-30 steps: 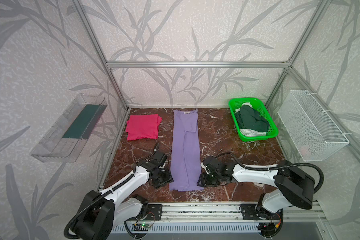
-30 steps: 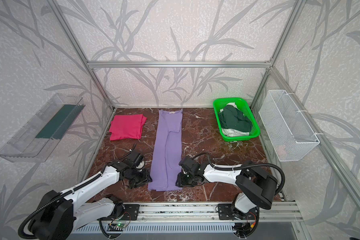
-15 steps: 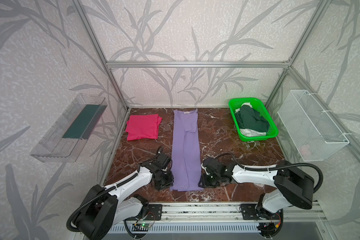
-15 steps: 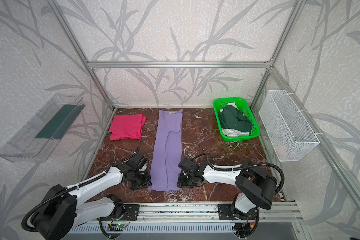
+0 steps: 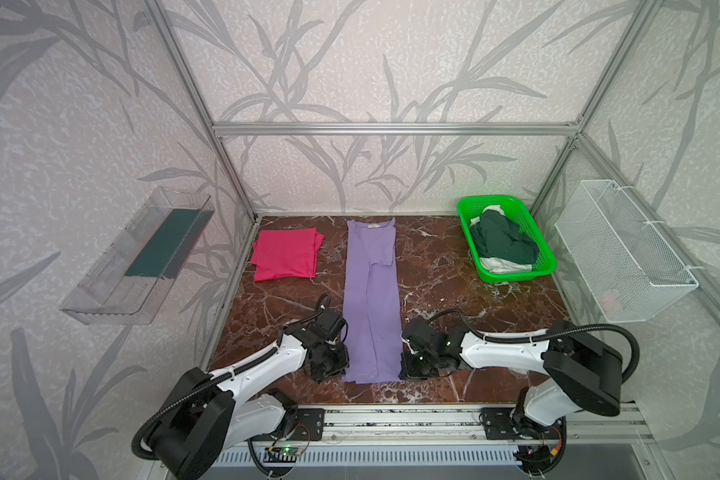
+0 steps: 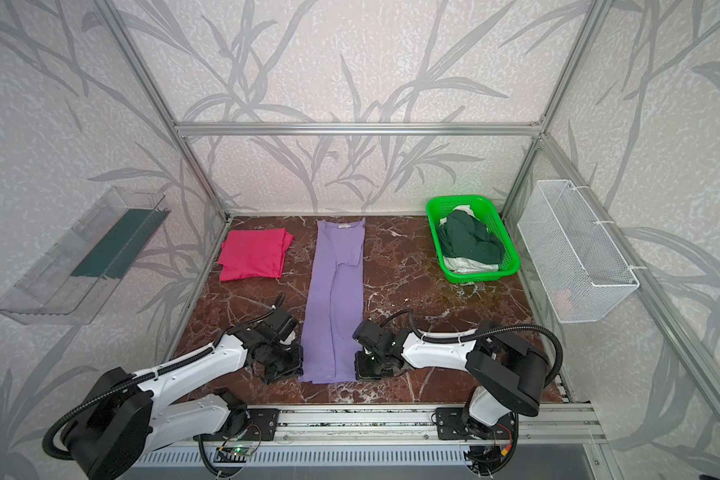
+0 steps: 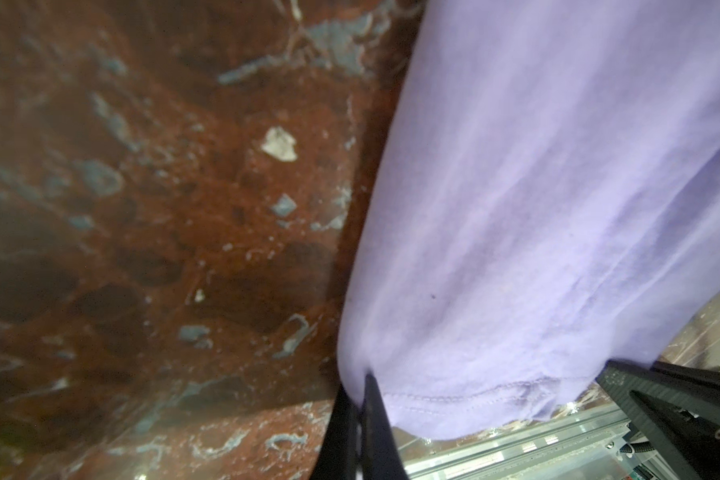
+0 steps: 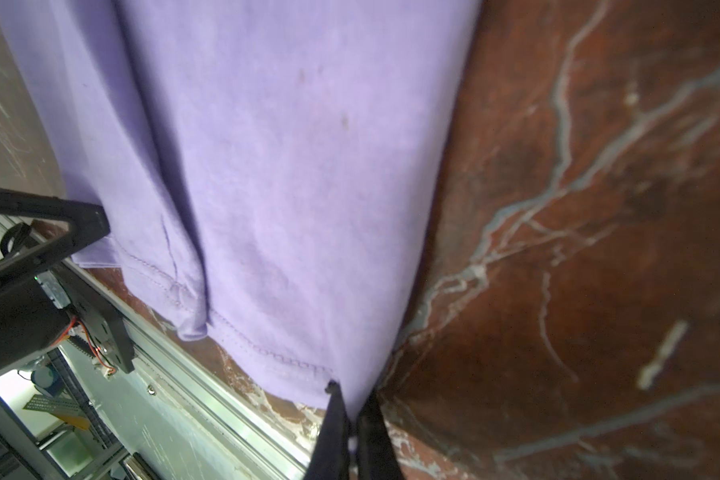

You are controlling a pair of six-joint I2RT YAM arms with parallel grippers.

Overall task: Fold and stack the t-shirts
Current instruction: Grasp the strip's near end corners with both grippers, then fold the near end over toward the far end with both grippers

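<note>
The veined red-brown marble tabletop (image 5: pixel 454 299) carries everything here. Down its middle lies the long lavender-purple cotton t-shirt (image 5: pixel 371 299). Its sides are already folded in, so it makes a narrow strip with the collar at the far end and the hem at the near end.

Left of the strip's far half, well apart from it, rests the plain magenta-red t-shirt (image 5: pixel 285 255), folded into a flat square. Right of the strip's far end, also well apart, stands the green plastic mesh basket (image 5: pixel 516 276), with a dark green garment (image 5: pixel 504 241) heaped over a white one (image 5: pixel 501 264).

At the strip's near hem, the left gripper (image 7: pixel 360 386) is pinched tight on the left corner and the right gripper (image 8: pixel 350 395) is clamped on the right corner. Each wrist view shows purple cloth squeezed between black fingers.

I'd say the lengthwise fold of the purple shirt is in hand, with both corners taken. The next move calls for drawing them together slightly toward the near edge of the table and letting go. The arms should move level and in step so the strip doesn't skew.
</note>
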